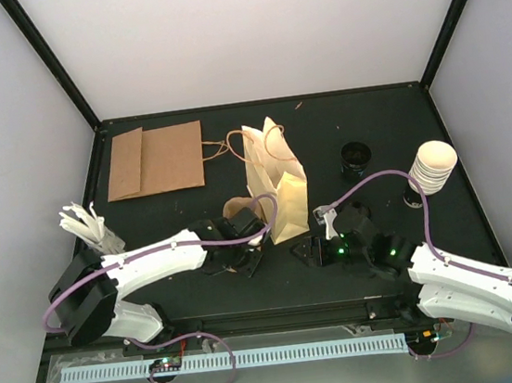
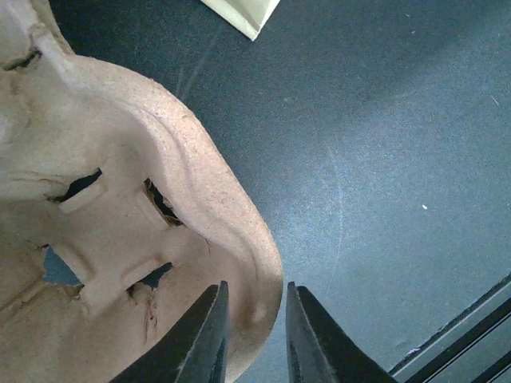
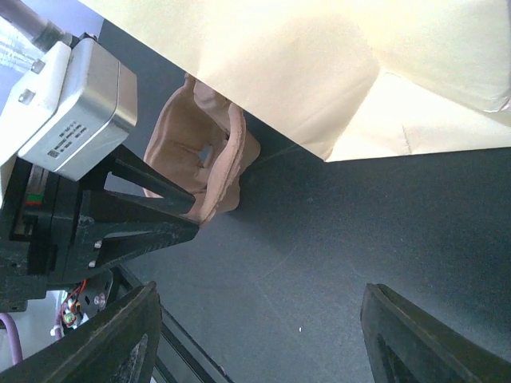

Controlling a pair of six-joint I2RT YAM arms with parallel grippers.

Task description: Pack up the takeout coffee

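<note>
The left gripper [image 2: 255, 291] straddles the rim of the pulp carrier [image 2: 120, 239], jaws narrow; pinching or not, I cannot tell. The right gripper [image 3: 263, 335] hangs spread, empty. The takeout coffee cup [image 1: 435, 167] stands stacked far right: likely light and crushable, best taken gently by its wall.

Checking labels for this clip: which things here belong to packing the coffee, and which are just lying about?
Job: stack of cream paper cups, cream handled bag, pulp cup carrier, black lids.
Lying about: flat brown bag, white sticks.
</note>
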